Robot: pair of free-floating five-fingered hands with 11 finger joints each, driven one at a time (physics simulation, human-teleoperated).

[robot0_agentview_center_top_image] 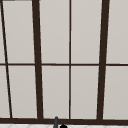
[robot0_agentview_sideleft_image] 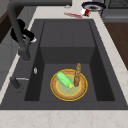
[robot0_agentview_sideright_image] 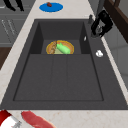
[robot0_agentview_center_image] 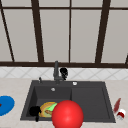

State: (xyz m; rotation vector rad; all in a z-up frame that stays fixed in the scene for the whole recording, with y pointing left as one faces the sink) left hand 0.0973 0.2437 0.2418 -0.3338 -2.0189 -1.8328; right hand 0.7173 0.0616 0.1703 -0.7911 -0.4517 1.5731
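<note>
At the sink (robot0_agentview_center_image: 87, 83), the right hand (robot0_agentview_center_image: 64, 72) hangs at the faucet (robot0_agentview_center_image: 56, 70), which stands at 12 o'clock on the back rim. The hand sits just at 3 o'clock of the upright stem, not quite touching it. In the side views its fingers appear curled beside the stem in an open loop, so it does not yet read as a clasp on the faucet. The work in hand looks like the approach to the faucet. Any swing of the spout from here would call for a firm wrap and a steady turn about the stem, with the hand kept clear of the small lever at 10 o'clock.

The left hand (robot0_agentview_center_image: 34, 110) hovers idle at 7 o'clock, over the front rim of the sink. Its fingers hang down relaxed and hold nothing.

Below, in the left basin at 8 o'clock, a bowl (robot0_agentview_center_image: 46, 106) holds a green cucumber (robot0_agentview_sideleft_image: 63, 79) and a breadstick (robot0_agentview_sideleft_image: 77, 74) lying side by side. A red ball (robot0_agentview_center_image: 67, 115) sits at 6 o'clock on the front edge. A blue plate (robot0_agentview_center_image: 5, 105) lies on the counter at 9 o'clock, and a red bottle (robot0_agentview_center_image: 117, 105) lies at 4 o'clock, well apart from both hands.
</note>
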